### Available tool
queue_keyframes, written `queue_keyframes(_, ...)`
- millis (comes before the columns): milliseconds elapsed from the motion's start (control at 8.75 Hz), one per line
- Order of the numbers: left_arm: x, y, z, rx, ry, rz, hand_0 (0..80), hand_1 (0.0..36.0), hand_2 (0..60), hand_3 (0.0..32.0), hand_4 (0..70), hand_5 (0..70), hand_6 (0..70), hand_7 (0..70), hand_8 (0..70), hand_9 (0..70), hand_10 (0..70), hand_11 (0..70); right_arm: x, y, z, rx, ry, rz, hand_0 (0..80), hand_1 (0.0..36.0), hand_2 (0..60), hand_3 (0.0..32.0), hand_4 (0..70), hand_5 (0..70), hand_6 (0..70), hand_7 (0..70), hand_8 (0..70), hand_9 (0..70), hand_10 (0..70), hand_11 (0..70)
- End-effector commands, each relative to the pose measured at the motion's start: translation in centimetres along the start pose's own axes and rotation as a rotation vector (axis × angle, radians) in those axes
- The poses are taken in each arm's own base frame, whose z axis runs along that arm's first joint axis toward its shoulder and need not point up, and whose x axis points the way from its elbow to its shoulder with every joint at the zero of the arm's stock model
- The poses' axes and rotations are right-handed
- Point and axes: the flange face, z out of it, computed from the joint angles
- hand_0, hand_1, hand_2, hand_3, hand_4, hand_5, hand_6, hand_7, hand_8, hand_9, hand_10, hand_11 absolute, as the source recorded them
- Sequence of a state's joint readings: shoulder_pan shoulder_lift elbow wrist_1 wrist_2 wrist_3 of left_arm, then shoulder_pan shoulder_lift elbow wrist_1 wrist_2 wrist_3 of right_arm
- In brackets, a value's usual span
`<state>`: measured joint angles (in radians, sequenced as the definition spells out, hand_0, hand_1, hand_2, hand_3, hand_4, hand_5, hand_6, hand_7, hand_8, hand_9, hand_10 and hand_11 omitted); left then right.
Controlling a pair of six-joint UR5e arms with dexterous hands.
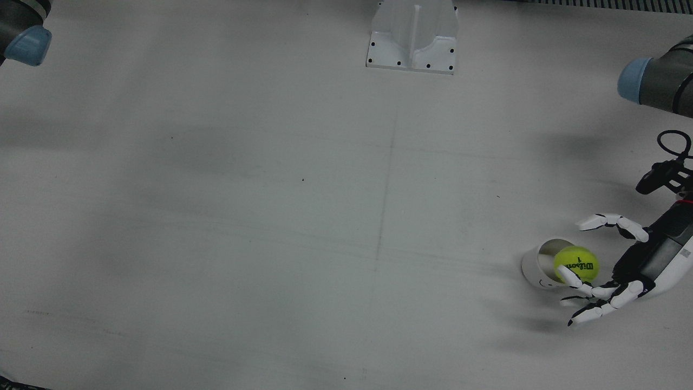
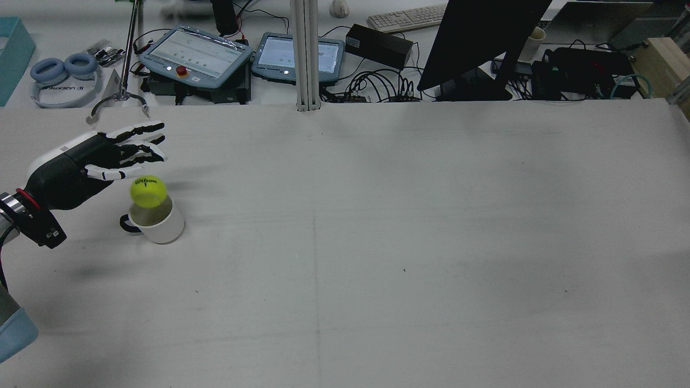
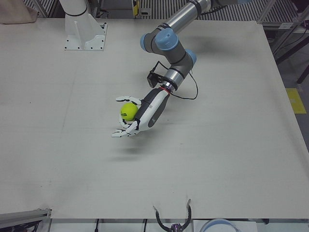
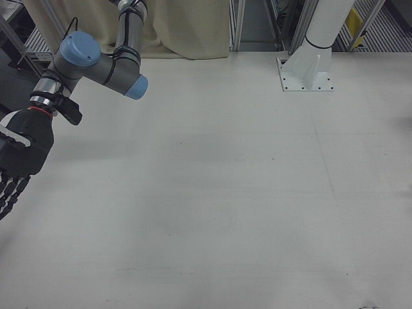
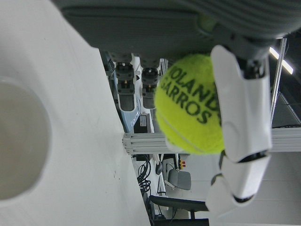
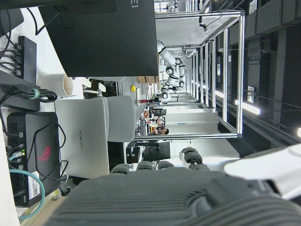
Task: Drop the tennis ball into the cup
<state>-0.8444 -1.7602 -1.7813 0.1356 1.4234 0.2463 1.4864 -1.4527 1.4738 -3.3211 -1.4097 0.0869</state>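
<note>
Ball [image 2: 147,191] above cup [image 2: 157,224] mouth, at spread left hand [image 2: 116,151].

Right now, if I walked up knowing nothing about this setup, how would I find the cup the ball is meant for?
Look across the big white table to the side where the robot's left hand spreads open. Just beside that hand stands a white cup with a dark handle. It is the only vessel on the table, and a yellow-green tennis ball is still at the hand's fingers, above its mouth.

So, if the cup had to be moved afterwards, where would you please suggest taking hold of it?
Probably the white cup by its side wall, from the side away from its dark handle; it stands upright, and the tennis ball is still above its open mouth.
</note>
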Motion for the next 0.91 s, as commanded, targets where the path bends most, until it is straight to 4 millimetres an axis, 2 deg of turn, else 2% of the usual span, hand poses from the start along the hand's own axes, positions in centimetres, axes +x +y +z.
queue_keyframes(0,0.0,0.0,-0.1,-0.004,0.000,0.004,45.0,14.3,34.2,0.0,13.3,10.2,32.2,12.9,10.8,8.1,13.0,19.9,0.0,-0.1,0.0,0.001,0.000,0.000,0.0,0.0,0.0,0.0,0.0,0.0,0.0,0.0,0.0,0.0,0.0,0.0)
queue_keyframes(114,0.2,0.2,-0.2,-0.008,0.003,-0.001,42.2,12.8,38.0,0.0,13.1,11.6,42.3,9.7,12.4,7.0,12.6,19.2,0.0,0.0,0.0,0.000,0.000,0.001,0.0,0.0,0.0,0.0,0.0,0.0,0.0,0.0,0.0,0.0,0.0,0.0)
queue_keyframes(229,0.9,0.7,-0.1,-0.021,0.005,-0.014,41.1,12.4,37.1,0.0,12.7,10.7,37.8,9.9,11.4,6.9,12.3,18.8,0.0,0.0,0.0,0.000,0.000,-0.001,0.0,0.0,0.0,0.0,0.0,0.0,0.0,0.0,0.0,0.0,0.0,0.0)
queue_keyframes(343,5.0,0.6,-0.7,-0.024,0.054,-0.010,42.6,13.5,35.9,0.0,13.0,9.8,31.7,11.3,10.2,7.1,12.4,18.9,0.0,0.0,0.0,0.000,0.000,-0.001,0.0,0.0,0.0,0.0,0.0,0.0,0.0,0.0,0.0,0.0,0.0,0.0)
queue_keyframes(457,12.6,-1.3,-3.0,0.012,0.149,0.039,43.7,13.3,37.0,0.0,14.2,11.8,42.3,10.0,12.4,7.0,12.4,19.0,0.0,0.0,0.0,0.000,0.000,-0.001,0.0,0.0,0.0,0.0,0.0,0.0,0.0,0.0,0.0,0.0,0.0,0.0)
queue_keyframes(571,17.2,-3.5,-6.1,0.058,0.188,0.064,45.3,14.0,35.3,0.0,15.5,11.6,40.6,11.3,12.3,7.5,12.9,19.7,0.0,0.0,0.0,0.000,0.000,0.001,0.0,0.0,0.0,0.0,0.0,0.0,0.0,0.0,0.0,0.0,0.0,0.0)
queue_keyframes(686,21.2,-4.1,-8.3,0.077,0.239,0.083,46.1,14.9,35.3,0.0,20.0,11.4,39.0,13.1,12.2,8.2,13.9,21.2,0.0,0.0,0.0,0.000,0.000,0.001,0.0,0.0,0.0,0.0,0.0,0.0,0.0,0.0,0.0,0.0,0.0,0.0)
queue_keyframes(800,22.0,-4.9,-9.8,0.096,0.248,0.084,46.4,15.4,35.4,0.0,22.2,10.7,35.1,14.9,11.5,8.6,14.5,22.0,0.0,0.0,0.0,0.000,0.000,0.001,0.0,0.0,0.0,0.0,0.0,0.0,0.0,0.0,0.0,0.0,0.0,0.0)
